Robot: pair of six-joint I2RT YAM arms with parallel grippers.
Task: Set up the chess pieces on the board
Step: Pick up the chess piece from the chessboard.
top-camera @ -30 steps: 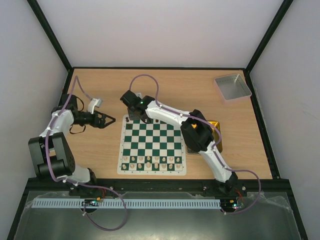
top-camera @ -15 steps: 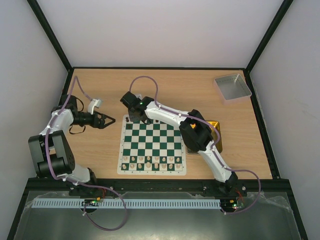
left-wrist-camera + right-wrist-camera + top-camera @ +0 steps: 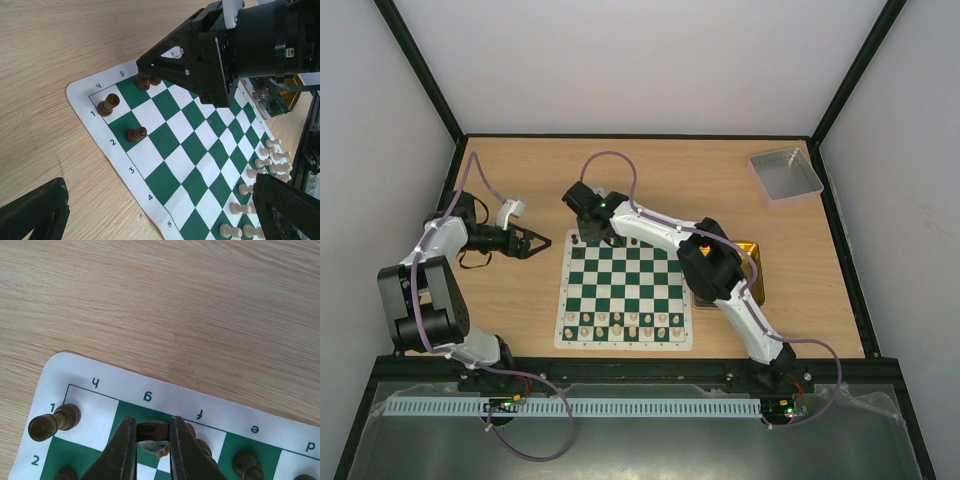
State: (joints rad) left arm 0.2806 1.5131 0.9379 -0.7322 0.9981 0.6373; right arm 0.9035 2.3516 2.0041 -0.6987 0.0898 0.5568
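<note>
The green and white board [image 3: 625, 290] lies mid-table. My right gripper [image 3: 584, 237] is at its far left corner, shut on a dark chess piece [image 3: 151, 429] held low over the g square of the far row; it also shows in the left wrist view [image 3: 143, 80]. Other dark pieces stand close by: one on the corner square [image 3: 52, 421], one on the f square [image 3: 199, 444], one on the e square [image 3: 245, 465] and one in the second row [image 3: 135, 134]. My left gripper [image 3: 536, 243] is open and empty over bare wood left of the board.
Pale cream pieces [image 3: 625, 324] fill the two near rows of the board. A gold tin [image 3: 748, 270] lies right of the board, partly under my right arm. A grey tray [image 3: 785, 173] sits at the far right corner.
My left gripper has stayed in place left of the board. My right gripper has stayed at the far left corner with the piece in it.
</note>
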